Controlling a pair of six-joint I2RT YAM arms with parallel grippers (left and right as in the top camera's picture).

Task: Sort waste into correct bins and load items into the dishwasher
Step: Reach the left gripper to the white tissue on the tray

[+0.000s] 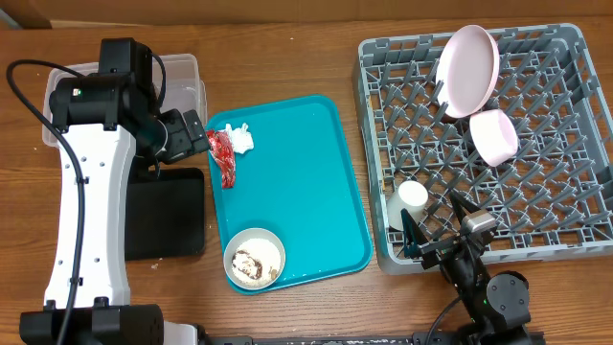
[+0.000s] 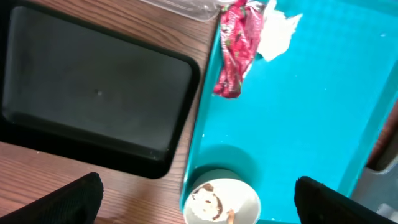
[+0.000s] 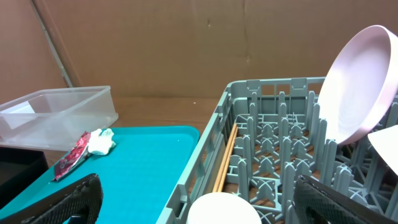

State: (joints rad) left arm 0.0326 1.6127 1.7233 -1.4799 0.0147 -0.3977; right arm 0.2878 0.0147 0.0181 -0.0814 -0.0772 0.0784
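Observation:
The red wrapper and white tissue lie at the teal tray's far left corner; both also show in the left wrist view, wrapper and tissue. The off-white bowl with rice and a brown lump sits at the tray's near edge. My left gripper is open and empty, raised beside the wrapper. The pink plate, pink bowl, white cup and chopsticks are in the grey rack. My right gripper is open and empty by the cup.
The clear tub stands at the far left behind my left arm. The black tray lies to the left of the teal tray. The rack's latticed wall rises right beside the teal tray.

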